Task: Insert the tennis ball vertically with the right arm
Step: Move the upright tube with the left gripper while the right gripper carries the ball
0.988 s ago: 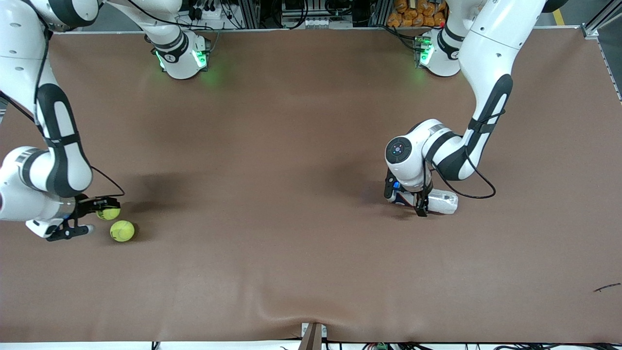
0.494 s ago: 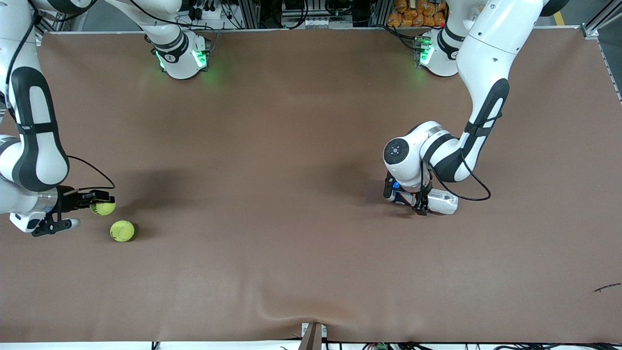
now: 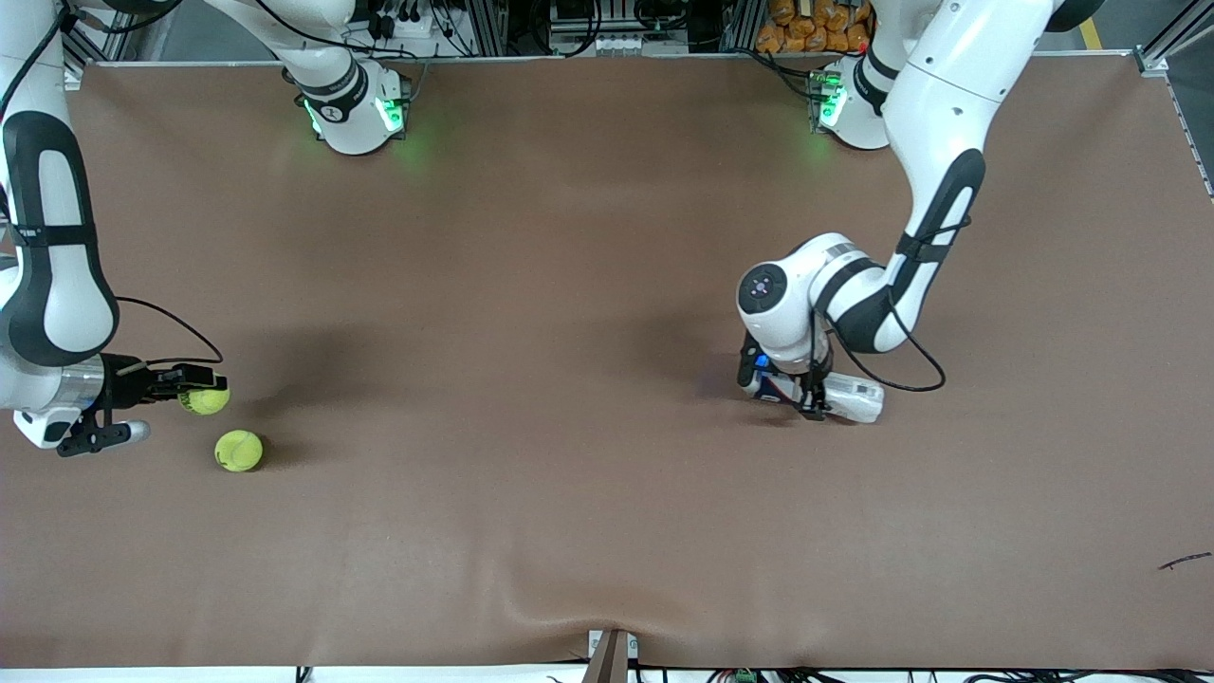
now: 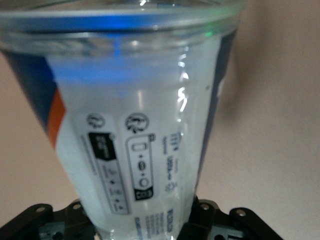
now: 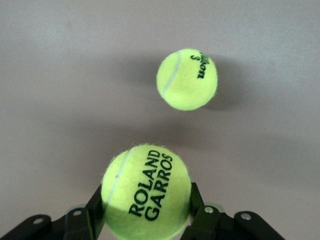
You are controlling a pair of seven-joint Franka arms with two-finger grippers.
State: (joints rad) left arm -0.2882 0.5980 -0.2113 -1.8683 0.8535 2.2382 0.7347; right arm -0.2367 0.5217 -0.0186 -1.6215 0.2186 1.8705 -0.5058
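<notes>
A yellow-green tennis ball printed "ROLAND GARROS" sits between the fingers of my right gripper, which is shut on it at the right arm's end of the table. A second tennis ball lies loose on the mat beside it, nearer the front camera. My left gripper is shut on a clear plastic ball can with a white, blue and orange label. The can lies on its side on the mat.
The brown mat covers the table, with a raised wrinkle near the front edge. Both arm bases stand along the edge farthest from the front camera. A small dark scrap lies toward the left arm's end.
My left gripper has shut on the can and nudged it slightly toward the right arm's end. My right arm has lifted, carrying the held ball away from the loose one.
</notes>
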